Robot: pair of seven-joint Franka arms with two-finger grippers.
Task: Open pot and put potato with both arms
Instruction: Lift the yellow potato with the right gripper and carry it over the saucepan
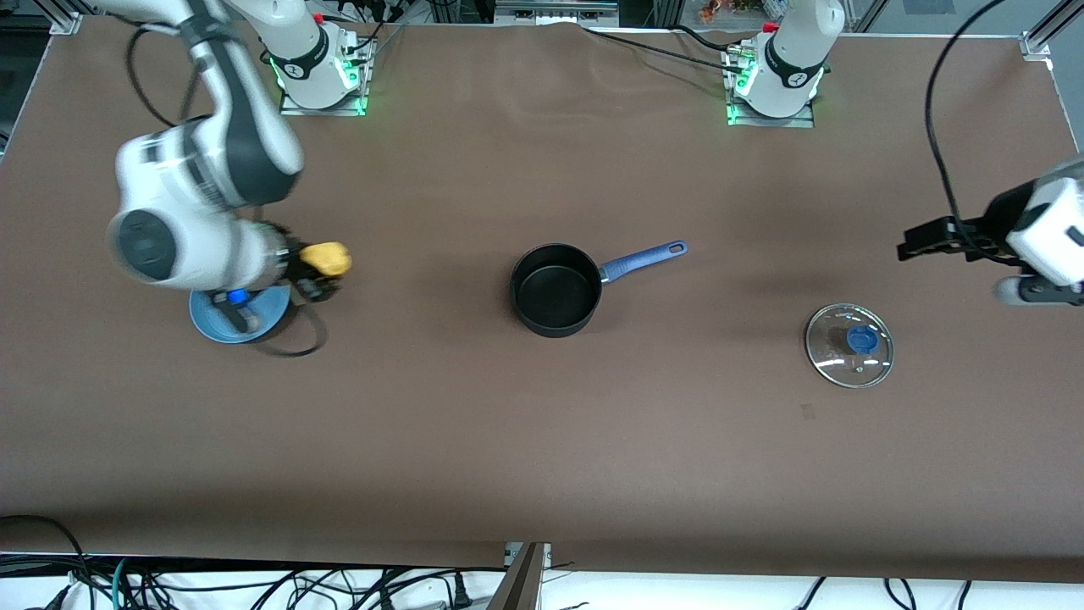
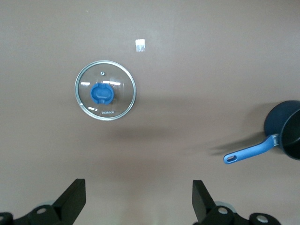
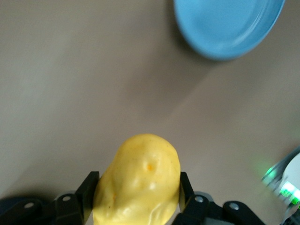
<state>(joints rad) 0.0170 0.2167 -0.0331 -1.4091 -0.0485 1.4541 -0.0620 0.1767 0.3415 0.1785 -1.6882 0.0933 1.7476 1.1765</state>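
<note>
The round glass lid with a blue knob [image 1: 849, 345] lies flat on the brown table [image 1: 474, 440], the thing nearest the front camera, at about four o'clock from the small black round saucepan [image 1: 555, 290] and well apart from it, toward the left arm's end. In the left wrist view the lid [image 2: 105, 90] sits knob up with a small pale mark on the cloth [image 2: 139, 45] near it.

The saucepan stands uncovered at the table's middle, its inside bare and dark, and its long blue handle with a hole at the end [image 1: 645, 258] points toward two o'clock.

The left gripper [image 1: 927, 240] hangs in the air over bare cloth, at roughly one o'clock from the lid; its two black fingers [image 2: 70, 199] stand wide apart with nothing between them.

The right gripper [image 1: 315, 273] is off the table at about nine o'clock from the saucepan, well apart from it, and pinches the small oval yellow-orange lumpy potato [image 1: 327, 259]. In the right wrist view the potato [image 3: 139, 182] sits squeezed between both fingers [image 3: 87, 194]. The gripper seems to hover just past the rim of the flat blue plate [image 1: 258, 318], though the arm hides much of that plate; the plate [image 3: 227, 26] looks bare in the wrist view.
</note>
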